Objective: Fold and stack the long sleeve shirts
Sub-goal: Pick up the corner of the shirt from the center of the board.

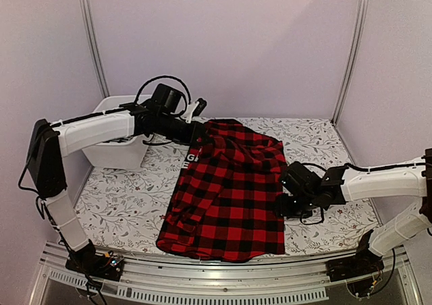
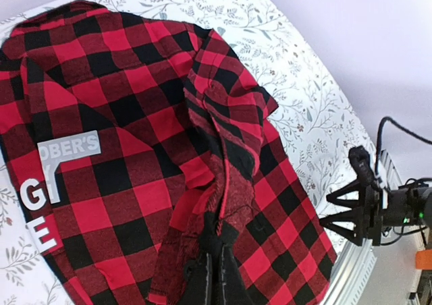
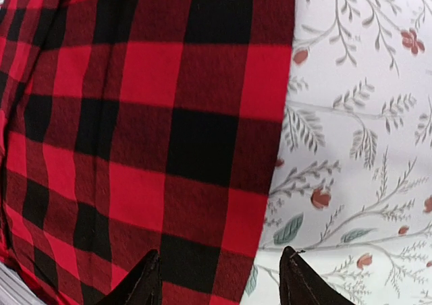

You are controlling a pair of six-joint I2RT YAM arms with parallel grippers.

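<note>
- We see the shirt (image 1: 226,197) spread on the table (image 1: 324,140). Its long axis runs from the far side to the near edge, and the near end is swung a little to the left.
- The collar is at the far end.
- The left gripper (image 2: 214,229) is at the shirt's far left corner. Its jaws are pressed together, pinching a raised ridge of the cloth.
- From those jaws the ridge runs straight ahead, away from the fingertips. Flat check cloth lies on both sides of it, the wider part to the left.
- White lettering (image 2: 67,153) sits on the cloth ahead of the left jaws and well off to their left, near the shirt's edge.
- The right gripper (image 3: 219,270) is at the shirt's right edge, toward the near end, with its jaws spread.
- That straight edge runs away from the right jaws through the gap between them, closer to the right finger. The left finger (image 3: 143,281) is over the check and the right one is over bare table.
- We cannot tell whether either right finger touches the cloth.
- A white bin (image 1: 115,146) stands behind the left jaws, beside the arm and apart from the shirt.
</note>
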